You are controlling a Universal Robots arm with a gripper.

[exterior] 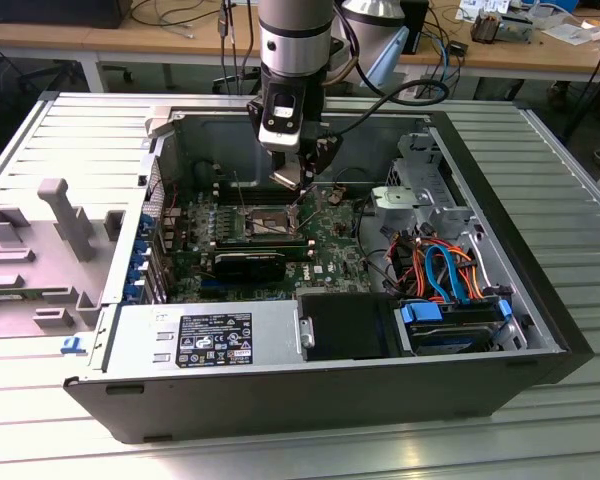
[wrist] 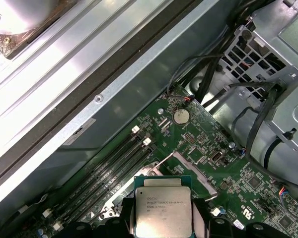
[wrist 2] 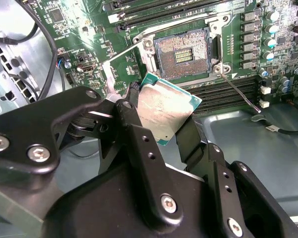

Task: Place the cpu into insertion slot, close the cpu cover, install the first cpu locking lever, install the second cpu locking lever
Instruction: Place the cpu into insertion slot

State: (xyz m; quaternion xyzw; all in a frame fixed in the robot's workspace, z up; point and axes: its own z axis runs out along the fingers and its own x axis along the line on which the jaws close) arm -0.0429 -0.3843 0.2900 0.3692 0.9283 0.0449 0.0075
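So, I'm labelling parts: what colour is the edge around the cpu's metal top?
Teal green; the cpu shows best in the second wrist view.

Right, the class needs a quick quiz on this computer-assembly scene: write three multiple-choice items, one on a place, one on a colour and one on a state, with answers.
1. Where is the cpu?
A) seated in the insertion slot
B) held in the gripper
C) on the table beside the case

2. What colour is the motherboard?
A) red
B) green
C) white

3. What state is the insertion slot in?
A) empty and uncovered
B) filled
C) shut under its cover

Answers:
1 B: both wrist views show the cpu clamped by its edges between the fingers.
2 B: the board around the socket is green.
3 A: its bare contact grid shows in the second wrist view.
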